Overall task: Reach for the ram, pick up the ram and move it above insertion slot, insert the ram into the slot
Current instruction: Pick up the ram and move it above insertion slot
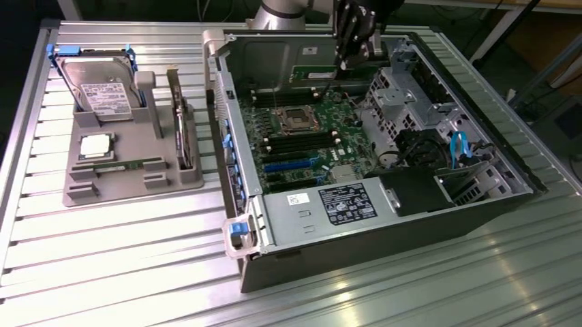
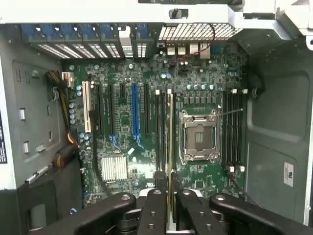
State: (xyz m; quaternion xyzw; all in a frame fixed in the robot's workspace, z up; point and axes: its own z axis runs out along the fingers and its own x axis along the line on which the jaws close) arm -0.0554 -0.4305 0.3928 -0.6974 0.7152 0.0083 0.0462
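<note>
My gripper is shut on the ram, which I see edge-on in the wrist view as a thin pale strip running away from the fingers. The strip lines up with one slot in the group of black memory sockets beside the silver processor socket. In the exterior view the gripper hangs at the far end of the open computer case, above the motherboard. I cannot tell how high the ram's lower edge stands over the socket.
Case walls enclose the board. A second bank of memory sockets lies beyond the processor socket, and the blue expansion socket on the other side. The power supply fills the near end. A grey tray holds a hard drive.
</note>
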